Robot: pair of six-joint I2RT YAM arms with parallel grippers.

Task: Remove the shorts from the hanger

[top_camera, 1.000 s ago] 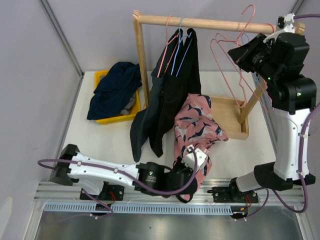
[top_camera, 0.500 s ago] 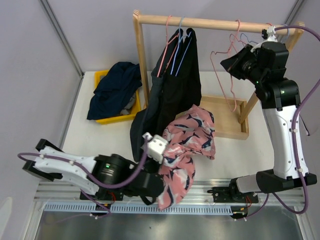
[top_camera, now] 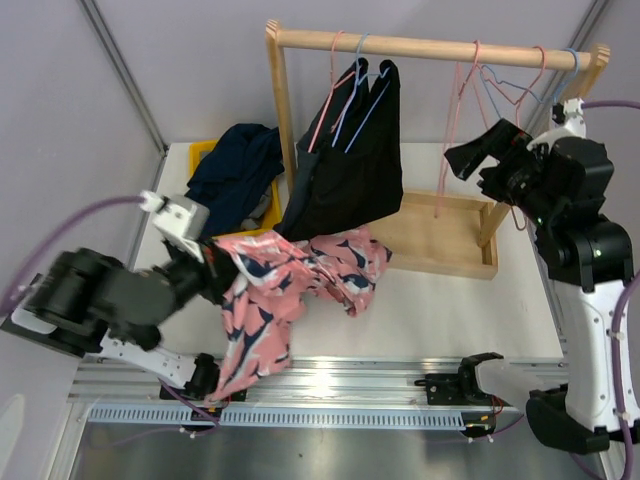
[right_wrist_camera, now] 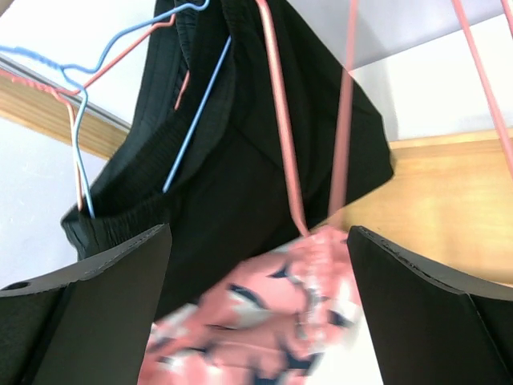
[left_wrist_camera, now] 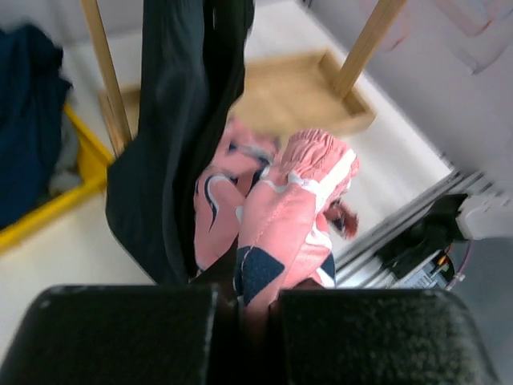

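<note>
The pink patterned shorts [top_camera: 300,268] trail over the table, off any hanger, with one end pinched in my shut left gripper [top_camera: 207,268] at the left. In the left wrist view the pink cloth [left_wrist_camera: 296,200] runs from between the jaws [left_wrist_camera: 244,321]. Black shorts [top_camera: 345,160] hang on pink and blue hangers from the wooden rail [top_camera: 420,45]. My right gripper [top_camera: 470,157] is open and empty beside bare pink hangers [top_camera: 465,110]. Its wrist view shows the black shorts [right_wrist_camera: 240,168], a pink hanger wire [right_wrist_camera: 280,128] and the pink shorts [right_wrist_camera: 272,321] beyond the wide-apart fingers [right_wrist_camera: 96,305].
A yellow bin [top_camera: 205,152] at the back left holds navy shorts [top_camera: 235,175]. The rack's wooden base tray [top_camera: 440,240] lies at the right, with its posts [top_camera: 281,120] on either side. More bare hangers [top_camera: 515,85] hang near the rail's right end.
My left arm swung left and back, dragging the pink shorts with it. My right gripper let go of the pink hanger, which now hangs on the rail, and dropped lower.
</note>
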